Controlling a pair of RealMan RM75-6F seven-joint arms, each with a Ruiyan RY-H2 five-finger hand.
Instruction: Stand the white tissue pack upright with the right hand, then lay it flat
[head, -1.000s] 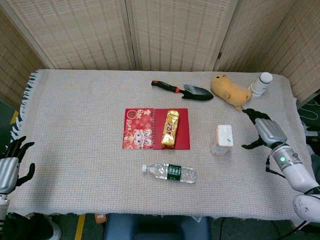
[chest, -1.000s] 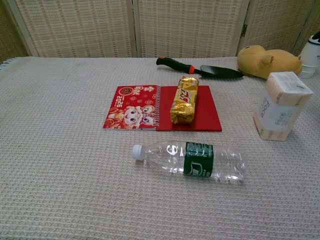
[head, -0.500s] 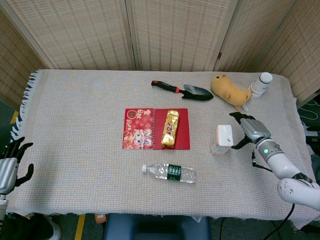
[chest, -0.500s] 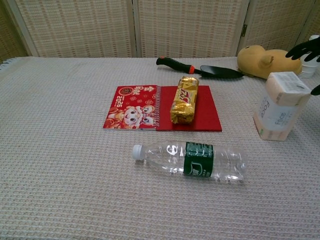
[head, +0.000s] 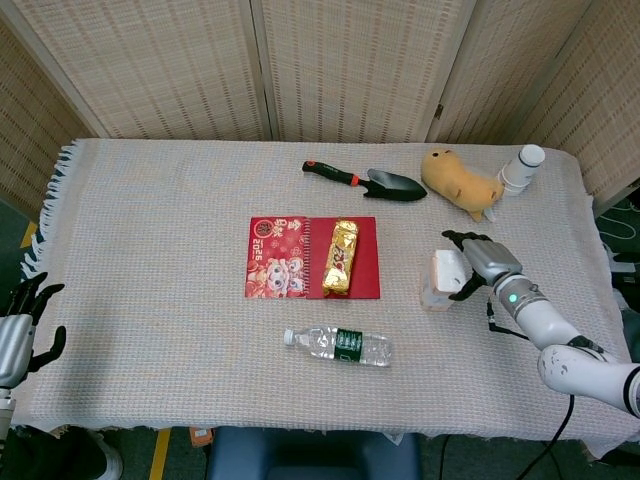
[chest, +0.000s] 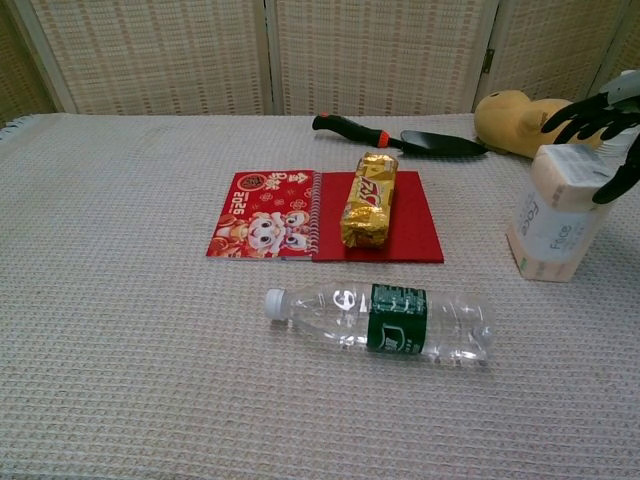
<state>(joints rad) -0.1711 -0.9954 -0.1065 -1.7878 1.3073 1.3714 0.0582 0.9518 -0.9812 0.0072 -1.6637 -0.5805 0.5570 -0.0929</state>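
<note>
In the chest view the right hand is cut off by the picture's right edge, so only dark fingers over the top of the white tissue pack show; whether they press it cannot be told. The white bottle is clipped there too. In the head view the left hand is cut by the left edge, off the table's near-left corner.
</note>
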